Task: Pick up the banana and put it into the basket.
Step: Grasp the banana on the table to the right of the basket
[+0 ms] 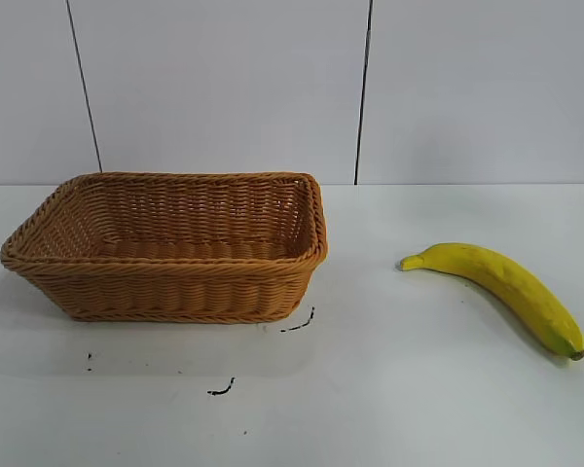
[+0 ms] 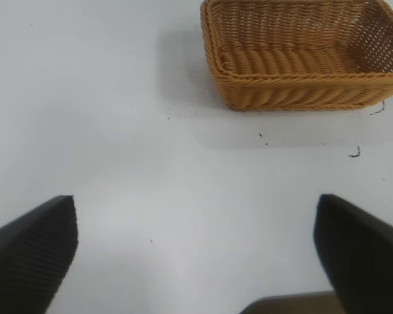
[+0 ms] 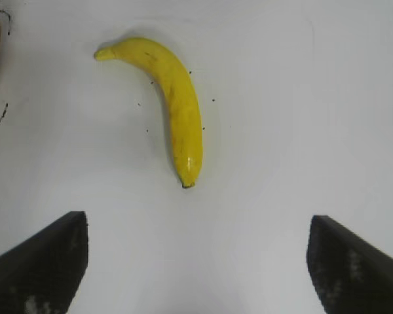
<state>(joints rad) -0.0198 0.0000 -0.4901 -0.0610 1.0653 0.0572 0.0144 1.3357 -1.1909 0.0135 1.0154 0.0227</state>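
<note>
The yellow banana (image 1: 501, 286) lies flat on the white table at the right, its dark tip toward the front right and its stem toward the basket. The light-brown wicker basket (image 1: 170, 292) stands at the left and holds nothing. Neither arm shows in the exterior view. My right gripper (image 3: 196, 229) is open and empty above bare table, short of the banana (image 3: 177, 108) and its dark tip. My left gripper (image 2: 195, 212) is open and empty above bare table, well short of the basket (image 2: 295, 91).
Small black marks (image 1: 297, 324) dot the table in front of the basket. A white wall with two dark vertical seams (image 1: 363, 92) closes off the back of the table.
</note>
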